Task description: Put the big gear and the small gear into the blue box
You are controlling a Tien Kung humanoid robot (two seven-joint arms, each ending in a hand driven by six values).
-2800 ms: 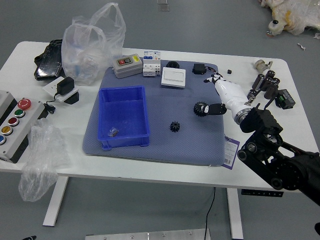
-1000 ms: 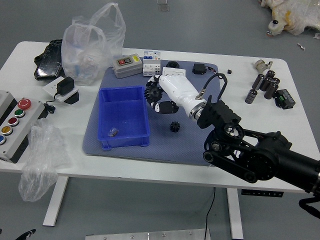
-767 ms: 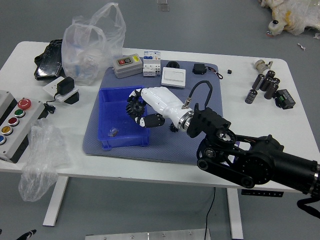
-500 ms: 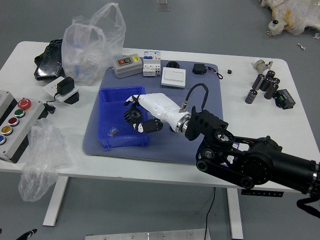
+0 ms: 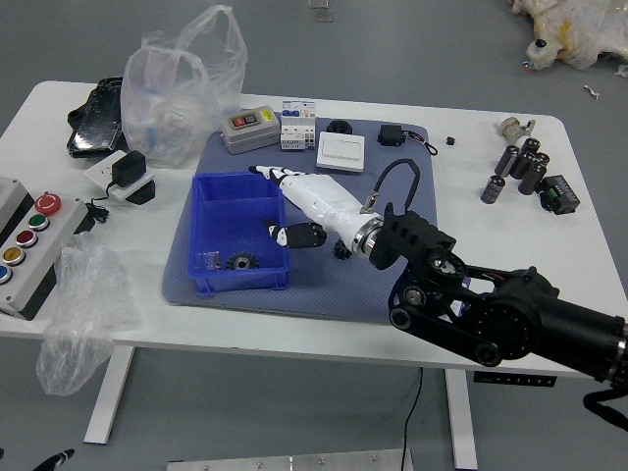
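Plainly, big gear inside blue box; right hand spread; small label illegible.

The right hand, fingers parted, hovers at the blue box's edge. The big gear lies inside; the small gear sits on the mat.

The blue box looks smooth plastic, the pad matt, 1 bag filmy plastic.

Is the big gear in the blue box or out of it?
In: the big gear lies inside the blue box, by its front wall, and the open right hand isn't touching it.
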